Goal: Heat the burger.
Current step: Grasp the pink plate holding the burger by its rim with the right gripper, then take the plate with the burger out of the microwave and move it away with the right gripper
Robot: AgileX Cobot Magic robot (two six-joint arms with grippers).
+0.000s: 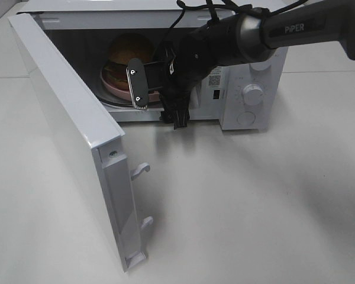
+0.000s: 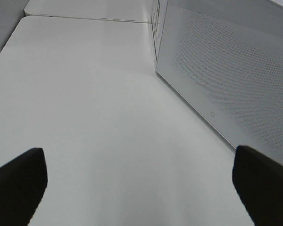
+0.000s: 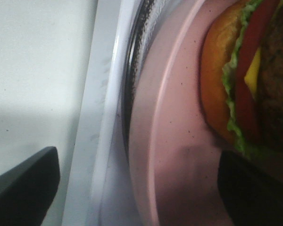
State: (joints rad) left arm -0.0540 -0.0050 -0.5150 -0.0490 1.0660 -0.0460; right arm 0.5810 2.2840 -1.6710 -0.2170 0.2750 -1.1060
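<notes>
At the far edge of the desk [image 1: 254, 207], the microwave [image 1: 248, 89] stands with its door [image 1: 71, 136] swung fully open toward the near left corner. Inside the cavity, the burger [image 1: 129, 50] sits upright on the pink plate [image 1: 115, 87], which rests on the glass turntable [image 1: 109, 99]. The right gripper [image 1: 151, 83] is at the cavity mouth; in the right wrist view its fingers [image 3: 23, 181] are spread, with one outside the plate rim and the other over the plate beside the bun, so the pincer is released and grasps nothing. The left gripper [image 2: 137, 188] hangs over bare desk beside the outer face of the door, its fingers [image 2: 16, 181] likewise apart and empty. The step in hand appears to be withdrawal after placement. The right arm should retract straight toward the near edge, keeping the fingers clear of the plate rim so the plate is not dragged off the turntable, before the door is closed.
</notes>
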